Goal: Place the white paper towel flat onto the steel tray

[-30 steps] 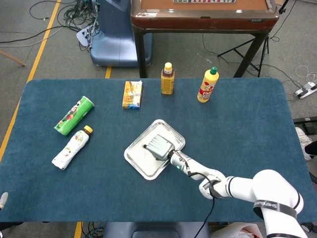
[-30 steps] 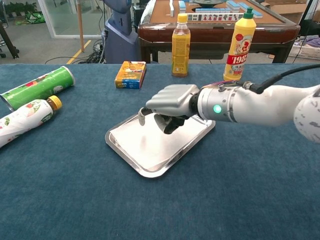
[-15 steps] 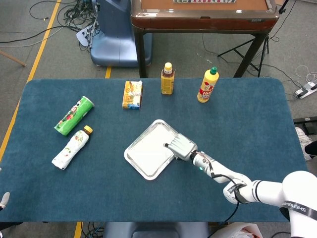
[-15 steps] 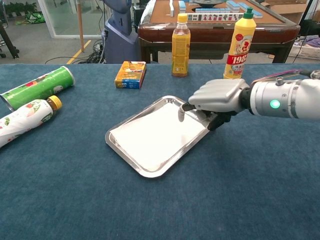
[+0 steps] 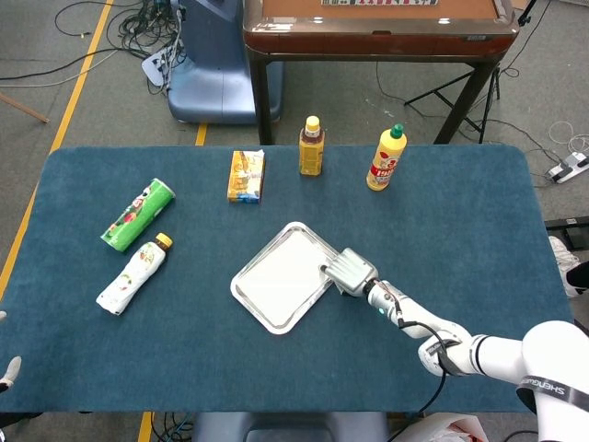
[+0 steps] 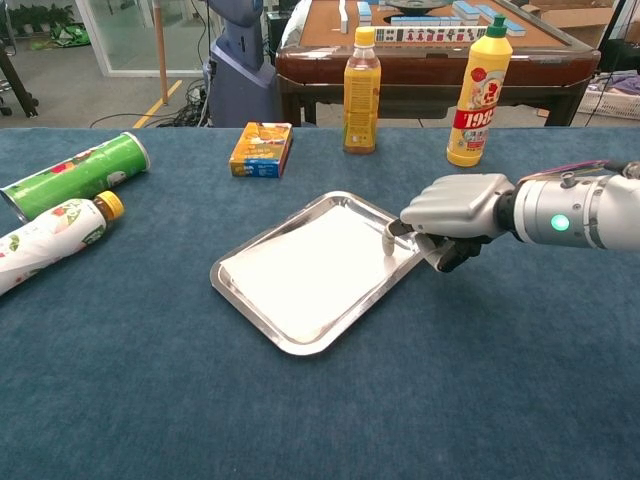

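The steel tray [image 6: 405, 270] sits near the middle of the blue worktop [image 6: 500, 380], and the white paper towel [image 6: 305, 270] lies flat inside it, covering most of its floor. The right hand [image 6: 455, 212] hovers over the tray's right corner, fingers [image 6: 389, 240] curled downward and holding nothing. Behind the tray stand an amber drink bottle [image 6: 361, 90] and a yellow squeeze bottle [image 6: 475, 92], with a small snack box [image 6: 261, 148] lying flat. To the left lie a green can [image 6: 72, 175] and a white bottle [image 6: 48, 238].
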`<state>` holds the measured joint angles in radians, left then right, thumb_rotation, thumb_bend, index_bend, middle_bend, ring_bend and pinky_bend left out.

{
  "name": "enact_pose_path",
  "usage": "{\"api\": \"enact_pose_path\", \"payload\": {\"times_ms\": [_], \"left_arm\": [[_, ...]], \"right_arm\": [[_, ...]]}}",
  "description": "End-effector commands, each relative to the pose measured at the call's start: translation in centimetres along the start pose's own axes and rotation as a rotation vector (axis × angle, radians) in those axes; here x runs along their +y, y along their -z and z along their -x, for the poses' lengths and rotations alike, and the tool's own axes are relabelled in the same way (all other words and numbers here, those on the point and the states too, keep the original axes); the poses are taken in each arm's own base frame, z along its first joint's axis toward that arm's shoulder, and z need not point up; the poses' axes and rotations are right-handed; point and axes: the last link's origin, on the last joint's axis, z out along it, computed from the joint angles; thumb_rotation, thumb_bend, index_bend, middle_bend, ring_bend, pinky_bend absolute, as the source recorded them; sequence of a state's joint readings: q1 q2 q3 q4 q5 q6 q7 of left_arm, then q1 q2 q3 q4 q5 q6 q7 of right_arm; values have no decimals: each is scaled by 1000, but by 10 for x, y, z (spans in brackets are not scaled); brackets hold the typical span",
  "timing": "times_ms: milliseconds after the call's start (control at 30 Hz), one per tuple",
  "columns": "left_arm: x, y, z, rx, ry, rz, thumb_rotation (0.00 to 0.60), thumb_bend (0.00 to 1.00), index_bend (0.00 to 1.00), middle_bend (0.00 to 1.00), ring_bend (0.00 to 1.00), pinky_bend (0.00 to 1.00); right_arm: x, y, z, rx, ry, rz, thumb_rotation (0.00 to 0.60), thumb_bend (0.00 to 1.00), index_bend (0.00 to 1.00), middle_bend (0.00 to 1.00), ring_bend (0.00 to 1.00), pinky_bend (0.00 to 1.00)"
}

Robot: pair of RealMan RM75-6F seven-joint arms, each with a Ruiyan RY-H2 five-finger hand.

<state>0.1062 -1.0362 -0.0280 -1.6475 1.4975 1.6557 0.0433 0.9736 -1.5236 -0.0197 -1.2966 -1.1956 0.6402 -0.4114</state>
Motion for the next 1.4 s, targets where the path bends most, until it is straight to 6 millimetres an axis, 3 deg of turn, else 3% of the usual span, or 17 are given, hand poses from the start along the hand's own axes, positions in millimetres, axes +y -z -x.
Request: {"api": "enact_pose_path", "payload": {"times_ms": [33,467,633,800,1067,1400], "left_arm": [[0,0,0,1,1,1,600,274,218,142,141,0],[-1,0,0,3,1,-4,600,274,218,142,141,0],[-3,0,-1,7,1,-9,600,274,218,142,141,0],[-2,-2,-1,8,3,-2,600,274,218,142,141,0],[-1,-7,-3,15,-1,7,600,274,218,142,141,0],[4,-17,-4,25,-1,27,600,274,218,142,141,0]], "right_arm": [[0,-2,2,-5,-1,2,465,1000,261,1000,1000,1000],[0,-8,1,6,4,4,464,1000,261,1000,1000,1000],[5,1,-9,61,-17,13,463,1000,261,1000,1000,1000],[26,24,-25,146,-28,66,463,1000,261,990,993,1000],[61,81,-37,258,-58,233,464,831,235,773,775,988],[88,156,-20,297,-131,425,474,825,186,459,450,692]]}}
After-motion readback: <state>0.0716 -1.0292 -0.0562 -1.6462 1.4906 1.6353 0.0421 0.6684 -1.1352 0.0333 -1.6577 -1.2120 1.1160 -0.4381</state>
